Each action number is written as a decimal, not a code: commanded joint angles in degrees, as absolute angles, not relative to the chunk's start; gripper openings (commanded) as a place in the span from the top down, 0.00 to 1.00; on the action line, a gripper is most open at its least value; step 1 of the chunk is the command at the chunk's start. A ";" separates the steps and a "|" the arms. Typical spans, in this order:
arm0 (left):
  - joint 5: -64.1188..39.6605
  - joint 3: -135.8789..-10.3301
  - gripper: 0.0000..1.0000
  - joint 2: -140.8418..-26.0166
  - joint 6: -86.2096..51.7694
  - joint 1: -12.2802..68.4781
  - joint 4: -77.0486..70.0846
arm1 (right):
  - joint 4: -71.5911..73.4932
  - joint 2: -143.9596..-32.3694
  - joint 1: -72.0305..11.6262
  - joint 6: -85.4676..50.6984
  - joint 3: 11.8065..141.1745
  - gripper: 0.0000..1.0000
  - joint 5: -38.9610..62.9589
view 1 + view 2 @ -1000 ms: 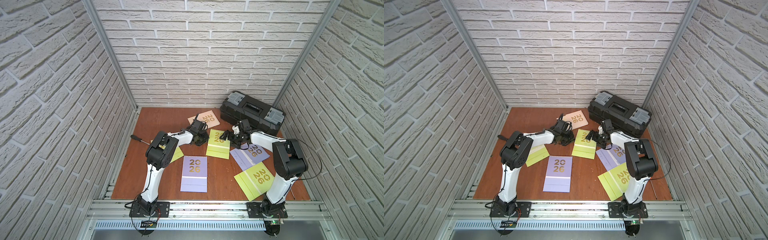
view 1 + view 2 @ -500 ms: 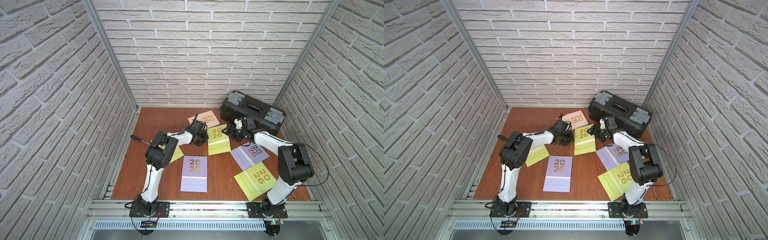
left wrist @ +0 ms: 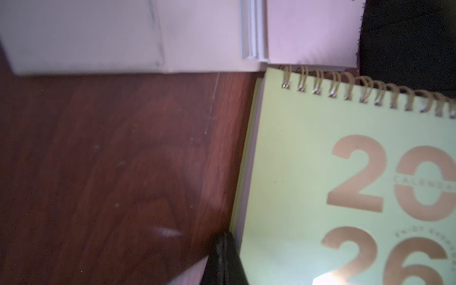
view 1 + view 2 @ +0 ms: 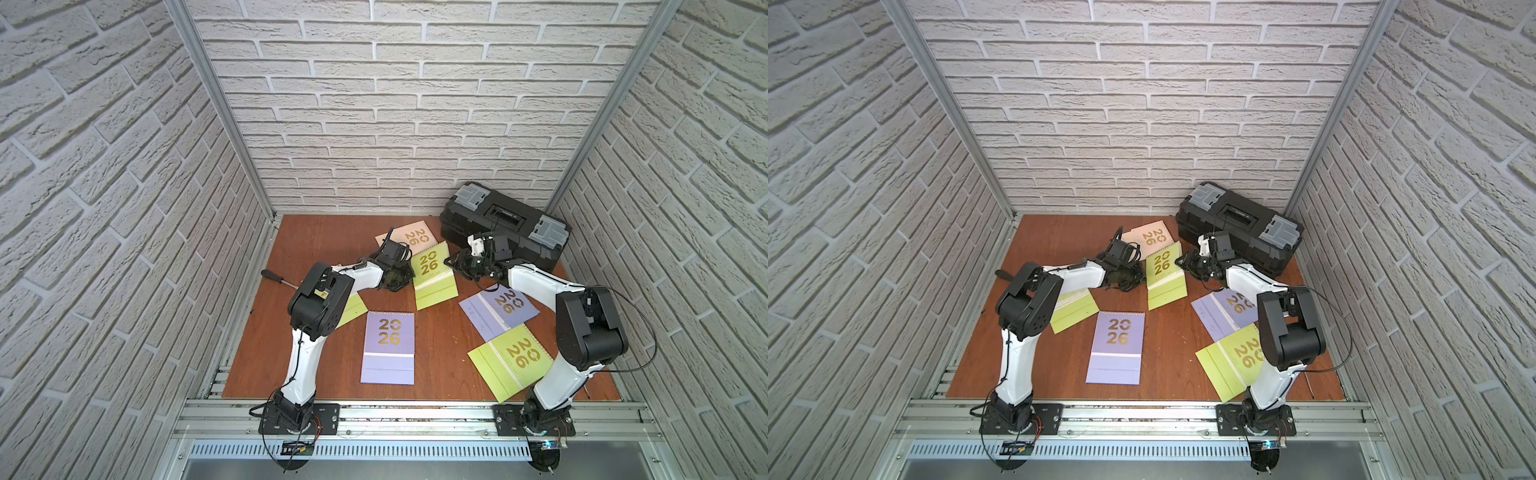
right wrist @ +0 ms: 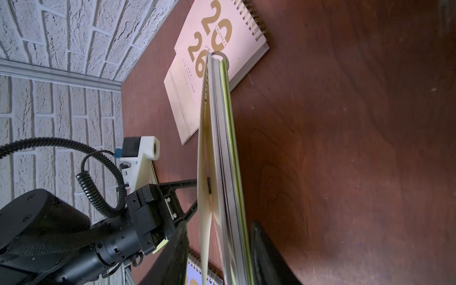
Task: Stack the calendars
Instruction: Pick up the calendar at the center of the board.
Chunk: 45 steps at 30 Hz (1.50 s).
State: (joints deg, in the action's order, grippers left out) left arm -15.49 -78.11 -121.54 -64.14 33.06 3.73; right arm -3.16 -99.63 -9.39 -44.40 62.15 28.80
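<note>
- While both your arms reach in to mid-table, the lime green calendar sits between them, just in front of the cream calendar and left of the black toolbox.
- Its long axis runs near enough front to back. The spiral-bound edge points at the back wall and overlaps the cream calendar's near corner, and the gold "2026" reads upright from your side.
- Your left gripper is closed right up at that calendar's left edge, with a fingertip on the cover. Whether it actually pinches the cover, I can't tell.
- Your right gripper straddles the right edge with its jaws partway apart. The calendar's edge sits between them, with a sliver of gap on the cover side.
- From the right wrist view, the cover splays away from the page block.
- Lying flat on the table:
  - a lavender calendar front centre, long axis front to back;
  - a second lavender calendar and a front lime calendar on the right, both skewed;
  - a third lime calendar partly under your left arm.
</note>
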 commanded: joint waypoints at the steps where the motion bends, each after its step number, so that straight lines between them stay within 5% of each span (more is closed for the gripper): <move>1: -15.25 -75.60 1.00 -122.32 -63.56 33.05 8.61 | 0.44 -97.85 -10.28 -45.73 61.46 0.59 32.49; 16: -15.27 -75.49 1.00 -121.47 -63.48 32.61 8.83 | -1.35 -97.28 -10.17 -44.94 62.48 0.77 31.29; 24: -15.03 -76.49 1.00 -119.87 -63.07 32.61 9.85 | -3.50 -95.97 -10.18 -43.25 62.33 0.97 30.42; 45: -10.09 -72.01 1.00 -103.61 -60.39 33.13 15.17 | -5.10 -79.49 -10.31 -44.68 52.53 0.97 28.48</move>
State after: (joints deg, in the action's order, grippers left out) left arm -12.16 -73.80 -106.52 -61.25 32.80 13.69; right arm -7.94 -82.83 -9.85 -43.88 53.65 27.97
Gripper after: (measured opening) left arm 0.045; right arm 0.142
